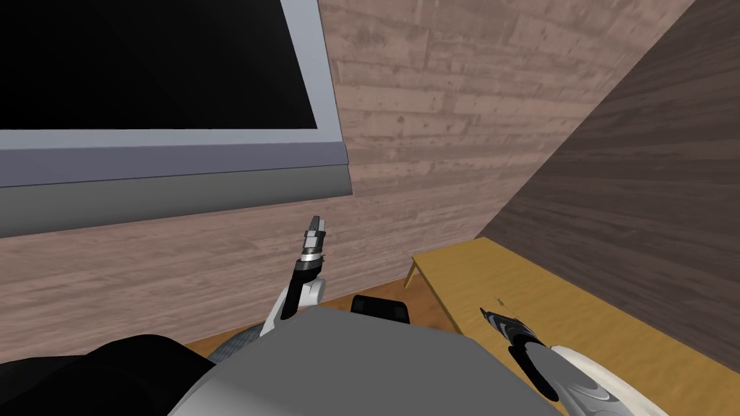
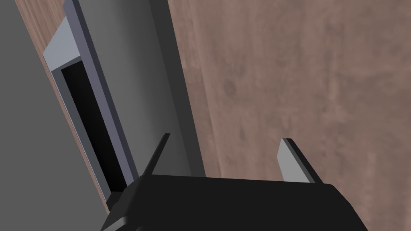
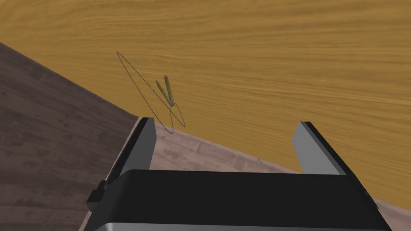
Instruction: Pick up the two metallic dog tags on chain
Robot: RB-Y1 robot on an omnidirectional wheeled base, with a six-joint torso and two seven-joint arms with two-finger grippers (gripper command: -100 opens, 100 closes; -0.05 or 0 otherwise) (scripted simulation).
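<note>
**Right claw [image 3: 225,124] poised before the dog tags [image 3: 166,91] on the bench [image 3: 281,60]**

The right claw hangs low over the yellow wood-grain bench with its two fingers spread apart and nothing between them. This posture suits an approach rather than a grip. Just beyond the fingertips lie the dog tags, two slim olive-gold slats side by side and touching at one end. Their fine dark chain [image 3: 132,76] lies in a long loop around them on the bench top. The tags sit nearer one finger than the other, so the claw probably needs a small sideways shift before it closes. Being thin and flat against the surface, they are likely to be hard to catch.

The right wrist view resolves the two tags and the chain loop, with the bench edge close by. The head view reduces them to a faint mark [image 1: 500,300] just ahead of the right claw [image 1: 488,315]. It does, however, show the bench [image 1: 578,318] standing at the right against a dark plank wall [image 1: 650,180].

The left claw [image 1: 316,224] is raised at centre, well apart from the bench and idle. Its fingers [image 2: 287,160] likewise stand apart.
</note>
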